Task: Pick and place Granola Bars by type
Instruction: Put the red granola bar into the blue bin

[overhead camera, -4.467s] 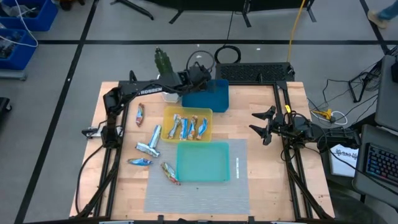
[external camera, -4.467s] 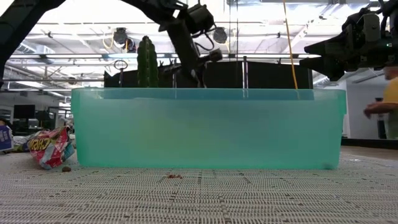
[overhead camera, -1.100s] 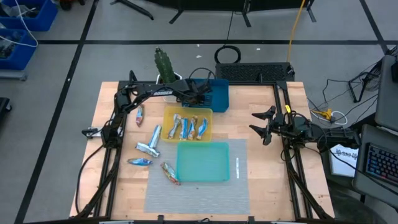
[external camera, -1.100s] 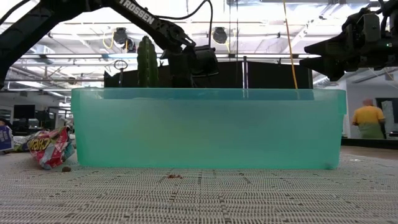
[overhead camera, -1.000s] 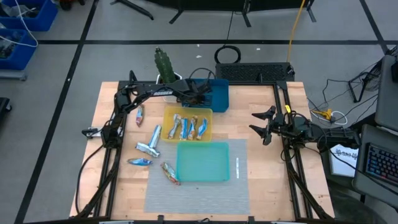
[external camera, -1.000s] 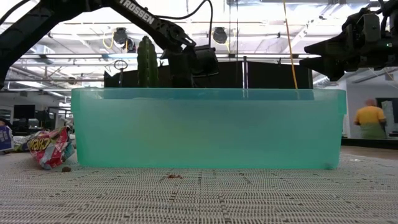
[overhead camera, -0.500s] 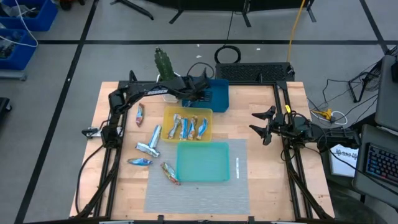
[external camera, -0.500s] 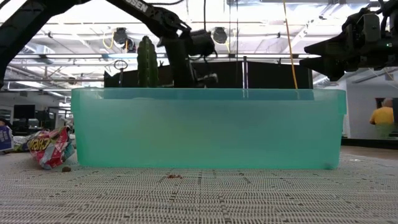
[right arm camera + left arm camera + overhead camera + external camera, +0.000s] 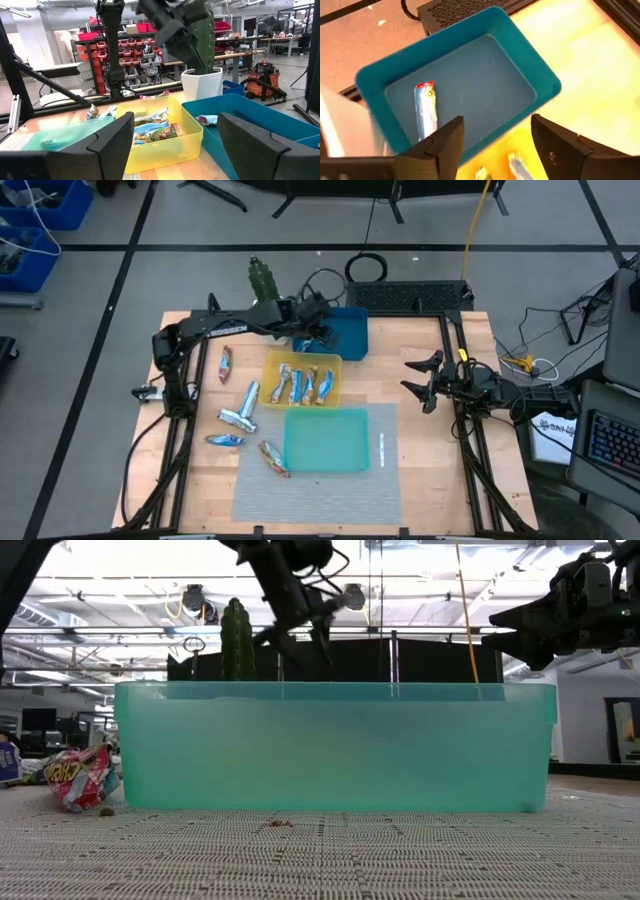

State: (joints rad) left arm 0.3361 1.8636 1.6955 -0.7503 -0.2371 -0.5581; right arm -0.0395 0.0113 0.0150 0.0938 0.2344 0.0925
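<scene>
Lying flat: slim foil bar [image 9: 425,111] | smooth blue rectangular tray [image 9: 530,70]

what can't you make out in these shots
- Low view: teal tray wall hides its inside and the trays behind.
- High view: bars in yellow tray too small to tell types.
- Left wrist view: blue tray bar partly behind a finger.

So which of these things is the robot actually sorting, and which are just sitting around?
Part of the job:
- loose bars on the table
- bars in the yellow tray
- one bar in the blue tray
- teal tray
- left gripper, open above the blue tray

Just lying about:
- cactus in its white pot
- right gripper, open, waiting at the table's side
</scene>
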